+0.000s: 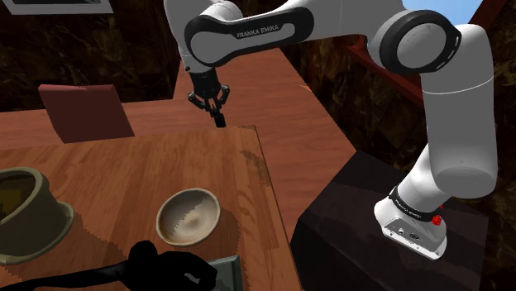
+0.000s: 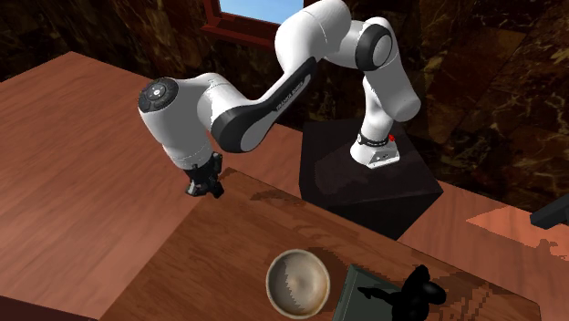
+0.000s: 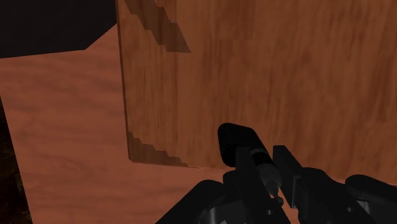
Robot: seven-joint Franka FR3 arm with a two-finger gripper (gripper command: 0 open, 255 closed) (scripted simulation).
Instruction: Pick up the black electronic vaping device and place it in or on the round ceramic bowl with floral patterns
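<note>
Your claw (image 1: 218,109) is pinching the black vaping device (image 1: 220,120), fingers closed on it. In the wrist view the device (image 3: 238,142) pokes out past the fingertips, so the hold looks to be near one end rather than the middle. It hangs clear of the table (image 1: 149,165), above a corner of the top, with the floor (image 3: 63,127) just off to the side beneath it. The round bowl (image 1: 188,217) sits well away from the claw, across the table, with nothing in it. Just past the bowl, farther from the claw, are a black figure (image 1: 165,263) and a grey tray (image 1: 229,268); a greenish pot (image 1: 25,211) stands off to the bowl's side. The risks, as I judge them: a grip so near the end may let the device swivel or slide out on a quick swing, and from above this corner it could fall to the floor. If you come down beyond the bowl, you could knock the figure or drop the device onto the tray.
</note>
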